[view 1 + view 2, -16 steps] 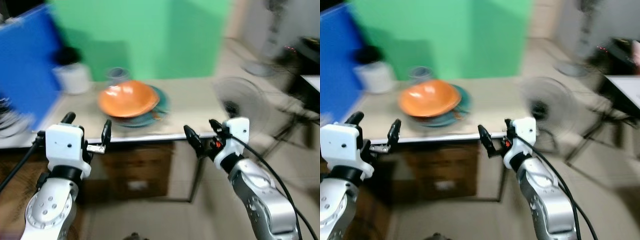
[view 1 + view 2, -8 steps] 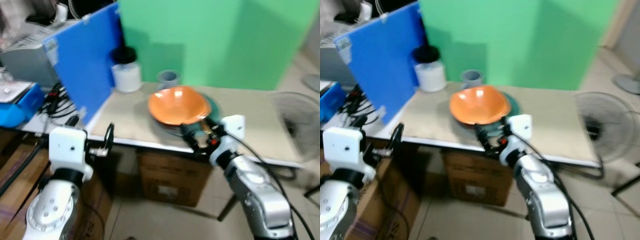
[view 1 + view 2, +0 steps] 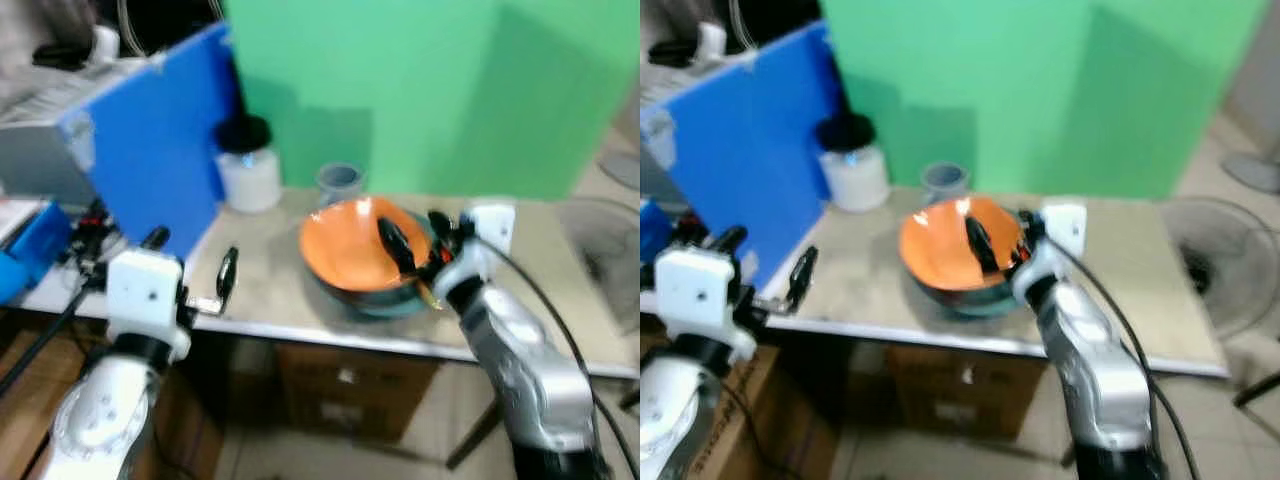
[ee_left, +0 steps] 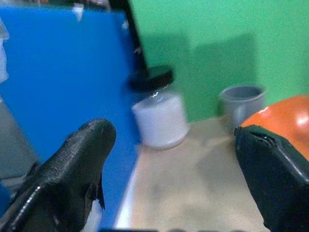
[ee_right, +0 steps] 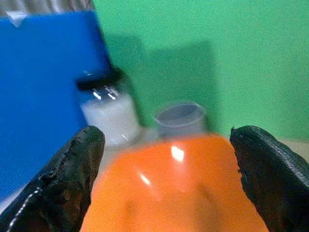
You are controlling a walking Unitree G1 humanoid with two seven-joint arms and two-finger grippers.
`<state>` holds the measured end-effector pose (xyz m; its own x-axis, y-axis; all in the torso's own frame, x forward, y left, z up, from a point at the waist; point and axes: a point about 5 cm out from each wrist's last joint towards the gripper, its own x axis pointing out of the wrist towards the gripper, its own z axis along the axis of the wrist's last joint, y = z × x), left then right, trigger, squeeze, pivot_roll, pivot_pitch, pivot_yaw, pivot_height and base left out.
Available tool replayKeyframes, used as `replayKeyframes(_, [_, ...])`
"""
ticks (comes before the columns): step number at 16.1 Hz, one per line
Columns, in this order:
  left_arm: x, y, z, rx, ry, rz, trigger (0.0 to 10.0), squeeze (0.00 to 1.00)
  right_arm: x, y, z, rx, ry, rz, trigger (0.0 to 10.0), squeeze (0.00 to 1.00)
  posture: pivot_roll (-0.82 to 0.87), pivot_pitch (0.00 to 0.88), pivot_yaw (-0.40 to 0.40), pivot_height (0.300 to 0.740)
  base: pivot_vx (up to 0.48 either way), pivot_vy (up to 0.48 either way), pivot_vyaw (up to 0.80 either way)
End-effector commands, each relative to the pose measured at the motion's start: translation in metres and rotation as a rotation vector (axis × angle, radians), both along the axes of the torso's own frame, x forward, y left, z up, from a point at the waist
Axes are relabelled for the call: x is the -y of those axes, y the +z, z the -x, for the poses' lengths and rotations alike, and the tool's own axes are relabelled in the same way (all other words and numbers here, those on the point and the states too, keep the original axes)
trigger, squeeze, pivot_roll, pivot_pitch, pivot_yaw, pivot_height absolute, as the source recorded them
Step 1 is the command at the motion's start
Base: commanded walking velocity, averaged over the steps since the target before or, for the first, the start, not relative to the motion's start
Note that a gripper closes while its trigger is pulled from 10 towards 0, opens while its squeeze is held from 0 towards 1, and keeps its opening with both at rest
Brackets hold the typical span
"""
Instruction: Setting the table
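Observation:
An orange bowl [image 3: 348,248] sits stacked on a teal dish [image 3: 388,300] in the middle of the beige table [image 3: 270,300]. Behind it stand a grey cup [image 3: 340,181] and a white jar with a black lid [image 3: 248,170]. My right gripper [image 3: 416,238] is open and hovers over the bowl's right half, holding nothing. In the right wrist view the orange bowl [image 5: 174,193] lies between the fingertips [image 5: 63,179], with the grey cup [image 5: 179,118] beyond it. My left gripper [image 3: 192,256] is open and empty at the table's front left edge. It faces the white jar [image 4: 159,113].
A blue board [image 3: 150,135] leans along the table's left side, with a green backdrop [image 3: 420,90] behind the table. A floor fan [image 3: 1200,255] stands to the right. Cardboard boxes [image 3: 340,395] sit under the table, and cables and a blue box [image 3: 30,250] lie at the left.
The camera has shifted and the table now looks closer. My right gripper has moved forward from the table's front edge to over the orange bowl. The left gripper has stayed at the table edge.

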<state>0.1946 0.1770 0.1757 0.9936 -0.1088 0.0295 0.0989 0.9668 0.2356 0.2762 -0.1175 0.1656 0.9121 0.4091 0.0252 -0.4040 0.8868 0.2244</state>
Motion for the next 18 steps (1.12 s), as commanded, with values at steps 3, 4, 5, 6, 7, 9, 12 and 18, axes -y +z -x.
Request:
replayKeyframes(3, [0.003, 0.000, -0.001, -0.013, -0.044, -0.006, 10.0, 0.00, 0.012, 0.009, -0.003, 0.010, -0.004, -0.010, 10.0, 0.00, 0.03, 0.000, 0.042, 0.740, 0.342, 0.000, -0.14])
replayKeyframes(4, [0.003, 0.000, -0.002, -0.018, -0.059, -0.012, 10.0, 0.00, 0.016, 0.013, -0.007, 0.014, -0.003, -0.011, 10.0, 0.00, 0.03, 0.000, 0.044, 0.740, 0.341, 0.000, 0.00])
replayKeyframes(5, [0.005, 0.000, -0.002, -0.027, -0.085, -0.011, 10.0, 0.00, 0.022, 0.018, -0.013, 0.006, -0.007, -0.020, 10.0, 0.00, 0.03, 0.000, 0.050, 0.740, 0.341, 0.000, 0.00])
replayKeyframes(6, [0.006, -0.001, -0.002, -0.033, -0.098, -0.010, 10.0, 0.00, 0.025, 0.018, -0.015, -0.016, 0.009, 0.022, 10.0, 0.00, 0.02, 0.000, 0.055, 0.740, 0.341, 0.000, 0.00])
replayKeyframes(7, [0.007, -0.002, -0.002, -0.050, -0.122, -0.001, 10.0, 0.00, 0.028, 0.013, -0.018, -0.074, 0.031, 0.113, 10.0, 0.00, 0.02, 0.000, 0.058, 0.740, 0.319, 0.000, 0.00])
replayKeyframes(9, [0.009, -0.003, -0.002, -0.060, -0.149, 0.011, 10.0, 0.00, 0.032, 0.007, -0.019, -0.140, 0.068, 0.161, 10.0, 0.00, 0.02, 0.000, 0.060, 0.740, 0.000, 0.000, 0.00])
replayKeyframes(12, [0.024, -0.003, 0.000, -0.122, -0.351, 0.038, 10.0, 0.00, 0.048, 0.005, -0.025, -0.340, 0.243, 0.174, 10.0, 0.00, -0.01, 0.000, 0.065, 0.740, 0.000, 0.000, 0.00])
replayKeyframes(18, [0.036, -0.006, 0.001, -0.283, -0.617, 0.020, 10.0, 0.00, 0.055, 0.011, -0.036, -0.509, 0.369, 0.122, 10.0, 0.00, -0.02, 0.000, 0.063, 0.740, 0.000, 0.000, 0.00])
